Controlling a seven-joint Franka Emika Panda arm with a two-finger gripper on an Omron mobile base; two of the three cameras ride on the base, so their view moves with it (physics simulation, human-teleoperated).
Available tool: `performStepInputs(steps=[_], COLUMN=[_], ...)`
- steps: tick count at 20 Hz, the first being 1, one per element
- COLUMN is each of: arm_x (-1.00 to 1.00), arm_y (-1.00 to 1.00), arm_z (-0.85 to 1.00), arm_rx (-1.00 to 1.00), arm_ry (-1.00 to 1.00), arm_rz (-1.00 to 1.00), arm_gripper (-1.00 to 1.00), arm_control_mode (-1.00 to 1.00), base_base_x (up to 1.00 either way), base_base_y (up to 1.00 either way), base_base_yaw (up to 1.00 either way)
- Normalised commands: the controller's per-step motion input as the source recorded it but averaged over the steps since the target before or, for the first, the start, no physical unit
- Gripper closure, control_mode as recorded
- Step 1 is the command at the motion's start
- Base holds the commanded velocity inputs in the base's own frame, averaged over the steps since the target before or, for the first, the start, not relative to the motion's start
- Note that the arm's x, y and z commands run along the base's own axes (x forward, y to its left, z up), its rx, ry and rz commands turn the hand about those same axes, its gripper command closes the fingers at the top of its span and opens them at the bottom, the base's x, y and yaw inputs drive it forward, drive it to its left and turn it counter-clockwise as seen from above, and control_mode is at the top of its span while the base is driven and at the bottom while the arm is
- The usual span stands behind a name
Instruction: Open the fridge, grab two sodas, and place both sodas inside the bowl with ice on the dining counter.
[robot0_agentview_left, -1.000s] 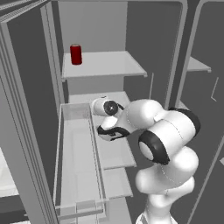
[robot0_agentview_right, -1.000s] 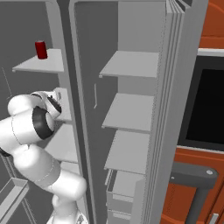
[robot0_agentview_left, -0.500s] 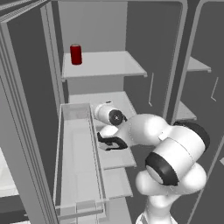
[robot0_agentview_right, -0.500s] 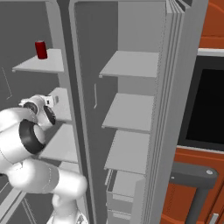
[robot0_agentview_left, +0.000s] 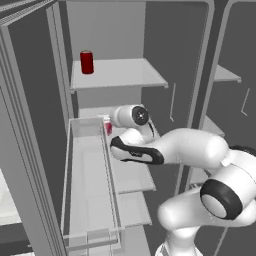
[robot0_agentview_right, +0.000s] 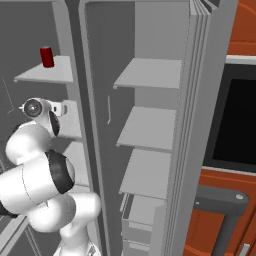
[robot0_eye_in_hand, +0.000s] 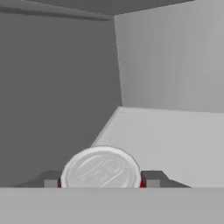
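The fridge (robot0_agentview_left: 120, 73) stands open. One red soda (robot0_agentview_left: 86, 62) stands upright on its upper shelf, also visible as a small red can (robot0_agentview_right: 47, 56) in the right base view. My gripper (robot0_agentview_left: 107, 126) reaches to the left end of the middle shelf and is shut on a second soda (robot0_agentview_left: 108, 128). In the hand view that soda's silver top (robot0_eye_in_hand: 101, 168) sits between my gripper (robot0_eye_in_hand: 101, 180), with a dark fingertip (robot0_eye_in_hand: 152, 179) touching each side. The bowl and the dining counter are out of view.
A clear door bin (robot0_agentview_left: 87, 175) hangs just left of my hand, on the open left door. The open right compartment with its pale shelves (robot0_agentview_right: 150, 125) stands to the right. Beyond it are reddish-brown cabinets (robot0_agentview_right: 220, 235) and a dark oven front (robot0_agentview_right: 237, 120).
My elbow has dropped and swung to the right while the forearm stretched out. The hand stays at the left end of the middle shelf, with the jaws barely changed.
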Motion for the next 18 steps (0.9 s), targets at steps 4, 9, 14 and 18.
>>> performStepInputs(steps=[4,9,14,18], arm_x=[-0.46,-0.83,-0.91,-0.57], arm_y=[-0.3,-0.21,-0.19,-0.27], arm_z=[0.2,0.02,0.16,0.52], arm_rx=[0.0,-0.01,-0.01,-0.01], arm_ry=[0.13,0.0,0.0,0.04], arm_rz=[0.0,0.0,0.0,0.0], arm_gripper=[1.0,1.0,1.0,1.0], arm_control_mode=[-1.0,-1.0,-1.0,-1.0], base_base_x=[0.0,0.0,0.0,0.0], base_base_y=[0.0,0.0,0.0,0.0], base_base_yaw=[0.0,0.0,0.0,0.0])
